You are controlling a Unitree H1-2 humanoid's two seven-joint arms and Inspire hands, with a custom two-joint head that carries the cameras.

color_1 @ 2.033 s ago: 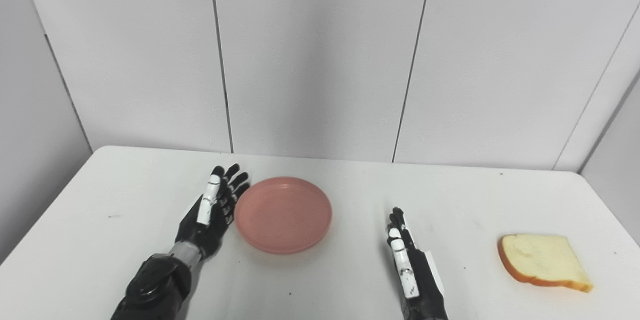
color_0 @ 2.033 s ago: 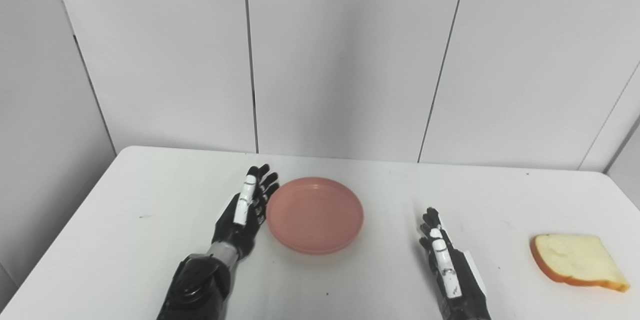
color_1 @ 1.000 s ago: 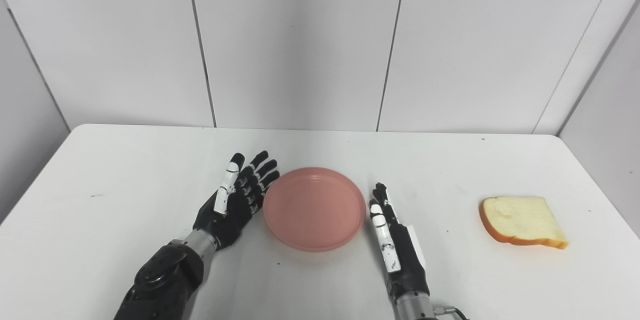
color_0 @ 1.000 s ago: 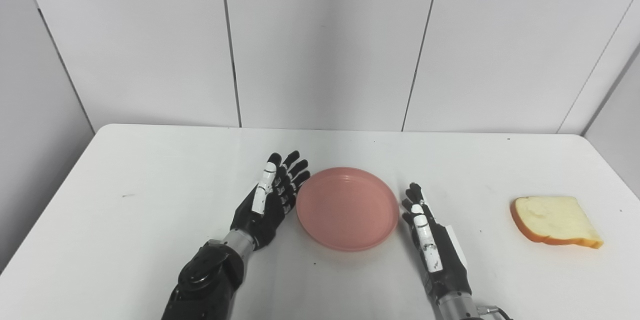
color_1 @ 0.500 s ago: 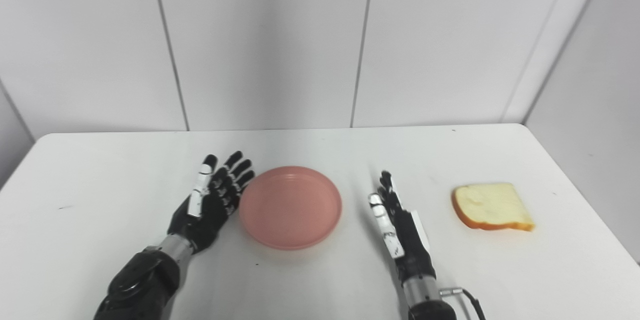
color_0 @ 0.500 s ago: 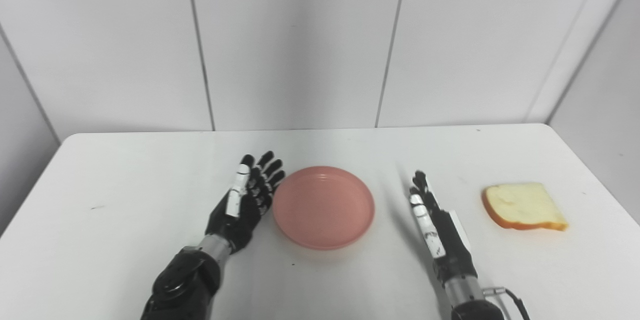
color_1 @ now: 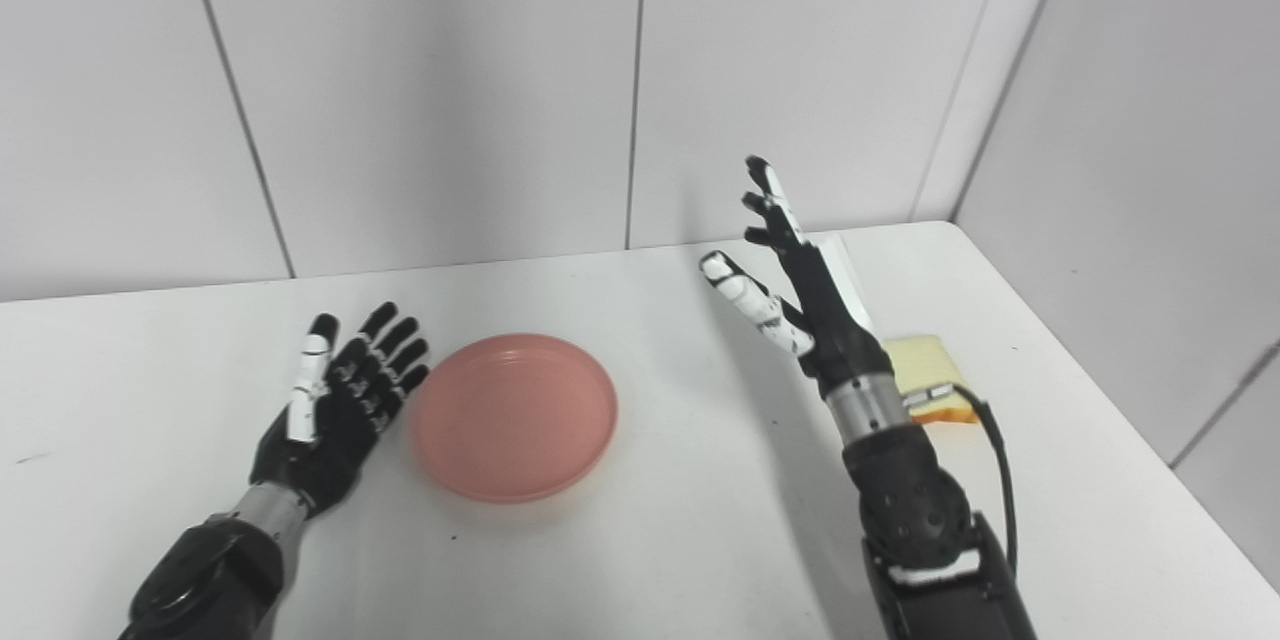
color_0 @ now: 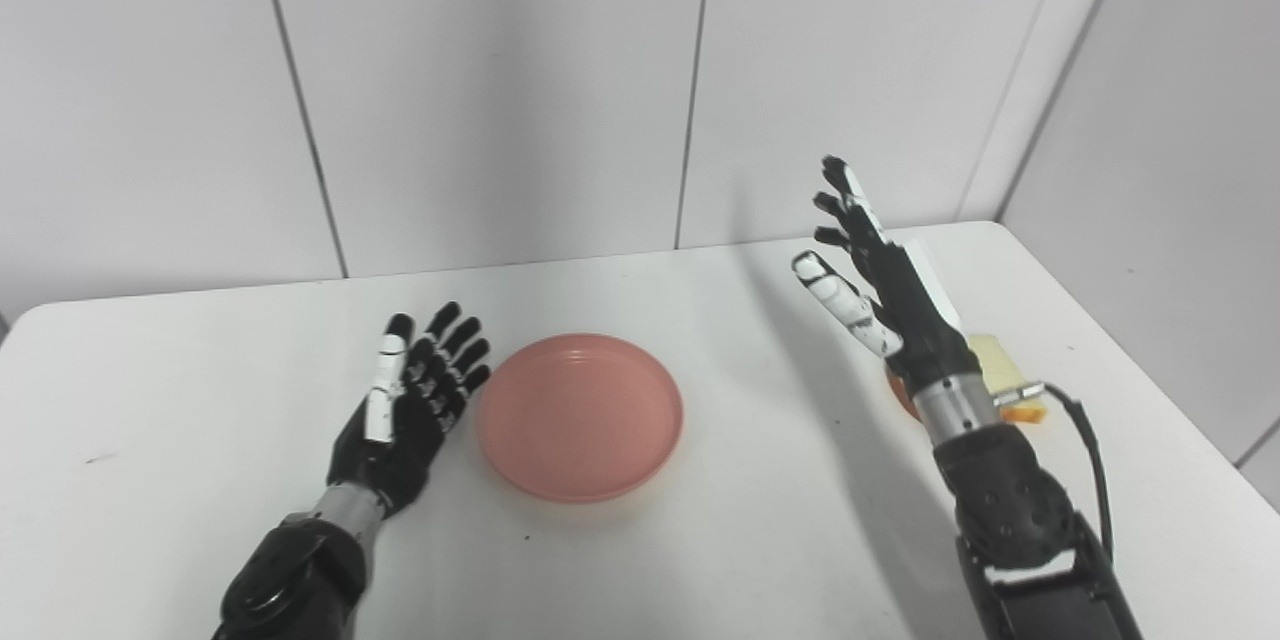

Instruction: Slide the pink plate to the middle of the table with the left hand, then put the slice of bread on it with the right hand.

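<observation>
Plate first: the round pink plastic plate (color_0: 580, 416) lies flat on the white table (color_0: 700, 540), roughly at its middle, so the sliding step looks done. Just beside the plate's left rim, the black left hand (color_0: 410, 410) rests palm-up with its fingers spread, holding nothing, and I cannot tell whether its fingertips touch the rim. Well to the right of the plate, near the table's right edge, the pale slice of bread with an orange crust (color_1: 925, 375) lies flat, partly hidden behind the right wrist. Above it the black right hand (color_1: 790, 295) is raised, fingers fanned apart and empty. Grasping the bread and setting it on the plate remains.
</observation>
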